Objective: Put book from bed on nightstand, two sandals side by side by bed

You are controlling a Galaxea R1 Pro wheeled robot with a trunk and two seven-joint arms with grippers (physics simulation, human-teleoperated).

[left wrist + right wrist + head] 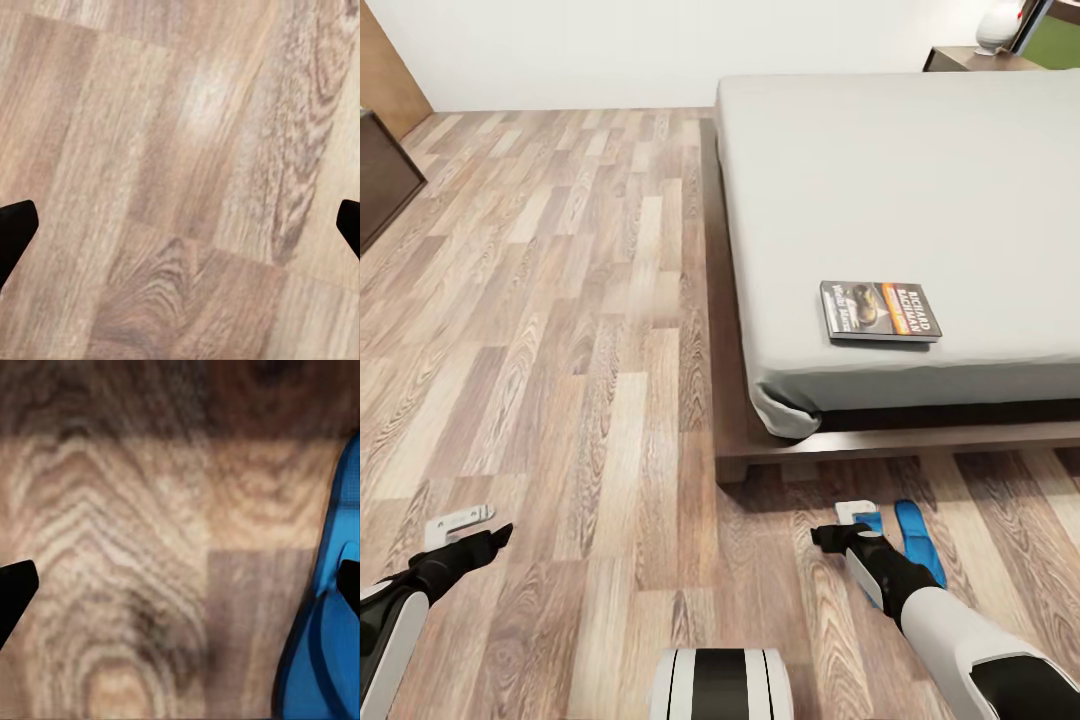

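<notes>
While the book [880,312] lies flat on the grey mattress of the bed [900,190], close to the foot edge at about one o'clock from the robot, both arms hang low over the wood-plank floor [560,330]. Its dark cover with the orange band faces up, and nothing touches it. Down on the floor, just past the foot of the bed frame at about one o'clock, lie two blue sandals: one sandal [918,540] shows nearly whole, and the other sandal [871,524] lies just beside it, mostly hidden behind the right arm. They point roughly the same way, close together; whether they touch I cannot tell. The right end effector [842,530] hovers right at the nearer sandal, its two dark fingers spread wide with nothing between them; in the right wrist view one fingertip [15,585] sits over bare planks and the other over the blue sandal [330,645]. The left end effector [465,535] hangs at about ten o'clock, well apart from the sandals, and it too is spread wide and empty, with only floor planks [180,180] under its fingertips [15,225]. Far off at one o'clock, beyond the head of the bed, a dark nightstand [970,58] stands against the white wall, carrying a white rounded thing [998,25].
</notes>
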